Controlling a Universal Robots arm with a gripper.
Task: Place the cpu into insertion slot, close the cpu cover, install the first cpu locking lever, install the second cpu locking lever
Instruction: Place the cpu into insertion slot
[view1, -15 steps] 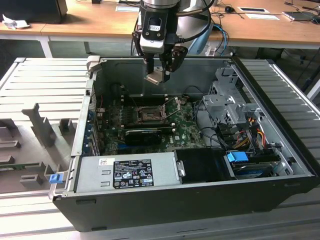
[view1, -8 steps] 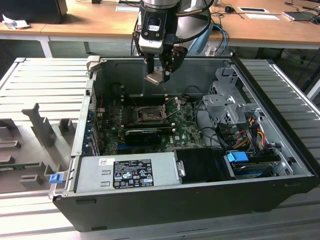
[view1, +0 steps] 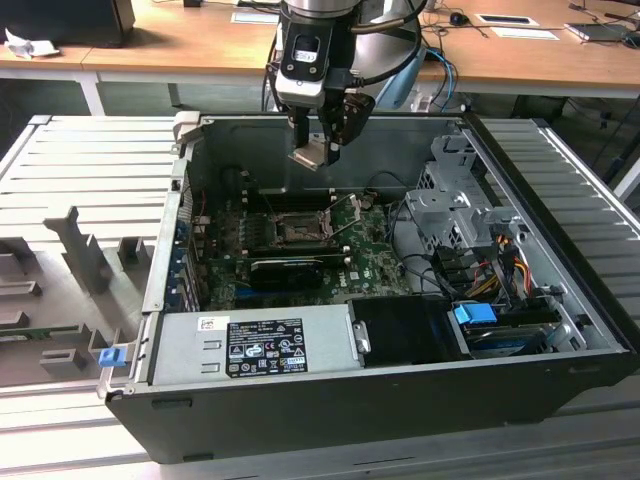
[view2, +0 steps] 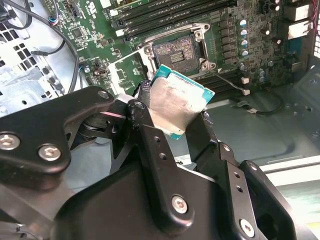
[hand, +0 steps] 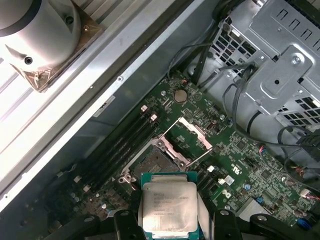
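My gripper (view1: 318, 150) hangs above the open computer case, shut on the cpu (view1: 312, 156). In both wrist views the black fingers (view2: 142, 117) clamp the chip's edges. The cpu (hand: 167, 207) shows its silver-grey top in the first wrist view. In the second wrist view the cpu (view2: 177, 105) shows a shiny face with a teal rim. Below it lies the insertion slot (view1: 297, 229), a square socket (hand: 152, 161) with a dark pin field (view2: 179, 50) on the green board. The cpu cover (hand: 195, 132) stands flipped open beside the socket. Thin wire levers (view1: 345, 215) stick up next to it.
A long black card (view1: 285, 268) lies just in front of the socket. A grey power supply (view1: 250, 345) fills the case's near side. The metal drive cage (view1: 455, 200) and cable bundles (view1: 500, 265) sit at the exterior view's right. Memory slots (hand: 117, 145) run beside the socket.
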